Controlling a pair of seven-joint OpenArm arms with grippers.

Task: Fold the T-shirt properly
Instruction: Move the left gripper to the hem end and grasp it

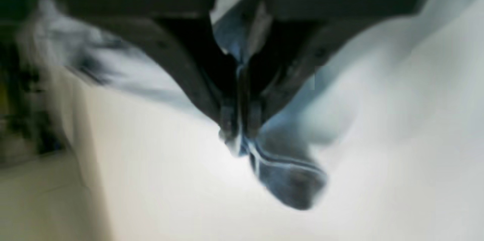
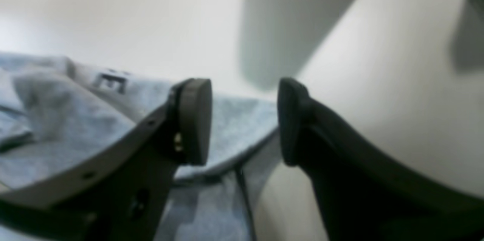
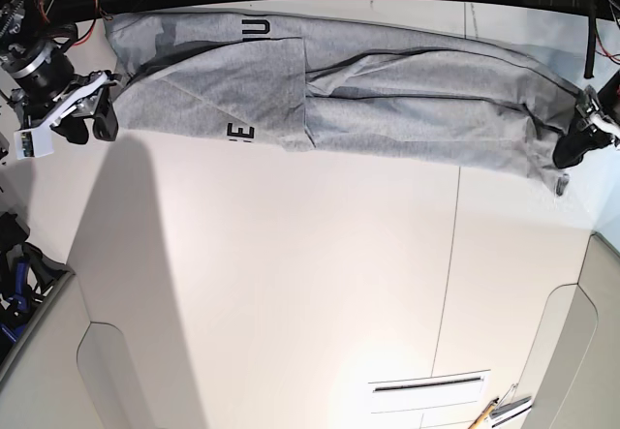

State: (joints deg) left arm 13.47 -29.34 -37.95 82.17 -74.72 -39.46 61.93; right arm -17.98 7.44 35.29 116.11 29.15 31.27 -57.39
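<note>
T-shirt [image 3: 387, 100]: grey, stretched long across the table [image 3: 310, 284]. Left gripper [image 1: 242, 127]: clamped on a hem corner. Right gripper [image 2: 244, 120]: jaws parted, holding nothing, shirt edge just beneath.

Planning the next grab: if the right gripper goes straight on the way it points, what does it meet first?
Probably the T-shirt: its hem edge lies just beyond the right gripper's open jaws, though depth is unclear.
</note>
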